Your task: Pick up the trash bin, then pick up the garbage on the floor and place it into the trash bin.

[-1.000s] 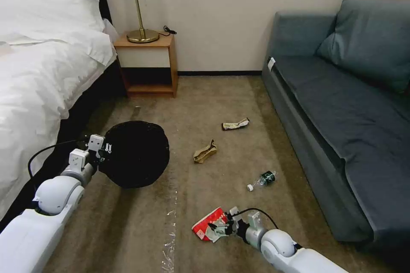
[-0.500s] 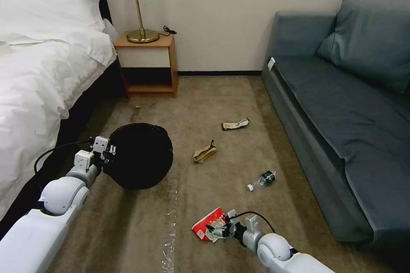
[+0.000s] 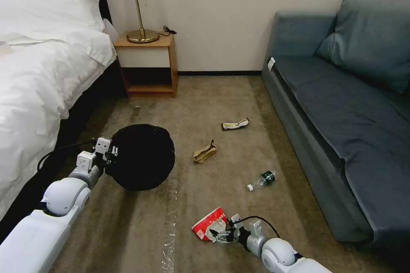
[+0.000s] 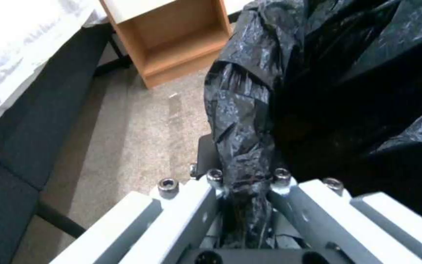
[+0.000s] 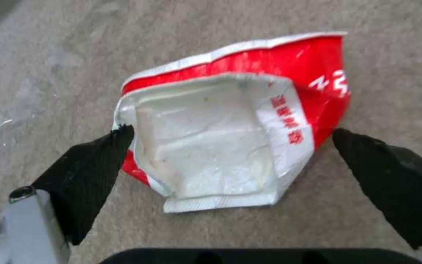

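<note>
Head view: carpet (image 3: 205,94) btwn bed (image 3: 38,85) & sofa (image 3: 350,106); left hand (image 3: 107,153) pinching, apparently, bin liner (image 3: 141,155); right hand (image 3: 215,235) spread.

The carpeted floor (image 3: 222,94) carries a red-and-white carton (image 3: 208,228), a brown paper scrap (image 3: 205,152), a foil wrapper (image 3: 235,124) and what looks like a plastic bottle (image 3: 262,180).

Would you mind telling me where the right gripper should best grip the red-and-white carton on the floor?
Probably across its flattened open mouth. The red-and-white carton lies crushed on the carpet, white inside facing up, and the right gripper already has its jaws open either side of it. Coming down from above onto both side edges looks best.
</note>
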You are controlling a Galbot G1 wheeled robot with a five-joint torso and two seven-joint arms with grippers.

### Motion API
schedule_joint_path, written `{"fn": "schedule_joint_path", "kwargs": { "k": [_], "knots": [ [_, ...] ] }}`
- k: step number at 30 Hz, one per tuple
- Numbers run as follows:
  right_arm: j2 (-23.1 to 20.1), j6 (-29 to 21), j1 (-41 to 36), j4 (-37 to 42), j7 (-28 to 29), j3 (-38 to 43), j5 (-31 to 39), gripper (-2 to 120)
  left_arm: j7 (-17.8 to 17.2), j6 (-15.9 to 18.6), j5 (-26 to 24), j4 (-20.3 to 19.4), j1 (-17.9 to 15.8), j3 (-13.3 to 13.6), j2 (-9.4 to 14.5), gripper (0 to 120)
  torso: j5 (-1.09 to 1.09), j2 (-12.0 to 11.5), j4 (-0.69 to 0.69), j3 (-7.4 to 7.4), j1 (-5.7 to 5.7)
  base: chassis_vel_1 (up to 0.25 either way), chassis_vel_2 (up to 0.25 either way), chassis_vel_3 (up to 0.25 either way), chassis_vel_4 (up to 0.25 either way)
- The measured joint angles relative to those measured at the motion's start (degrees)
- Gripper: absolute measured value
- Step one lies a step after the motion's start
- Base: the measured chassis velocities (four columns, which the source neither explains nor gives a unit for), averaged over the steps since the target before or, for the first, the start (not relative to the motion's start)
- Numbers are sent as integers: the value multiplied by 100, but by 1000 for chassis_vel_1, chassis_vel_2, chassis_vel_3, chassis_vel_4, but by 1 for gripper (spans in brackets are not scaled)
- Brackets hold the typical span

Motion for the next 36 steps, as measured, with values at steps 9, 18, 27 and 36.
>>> {"fn": "schedule_joint_path", "kwargs": {
  "k": [9,18,27,36],
  "knots": [
    [391,185,75,-442,-152,-26,-95,100,5,0,-25,-12,17,-18,27,1,0,0,1,0,0,0,0,0,0],
    [714,370,137,-853,-339,42,-187,73,20,-35,-22,16,89,-83,21,1,-2,0,-1,-1,0,0,0,0,0],
    [821,395,184,-942,-388,19,-181,39,27,-42,-17,89,35,-69,-15,1,1,0,0,0,0,0,0,0,0],
    [761,435,188,-963,-425,13,-163,7,27,-49,-3,139,35,-63,-32,1,1,0,0,0,0,0,0,0,0]
  ]
}}
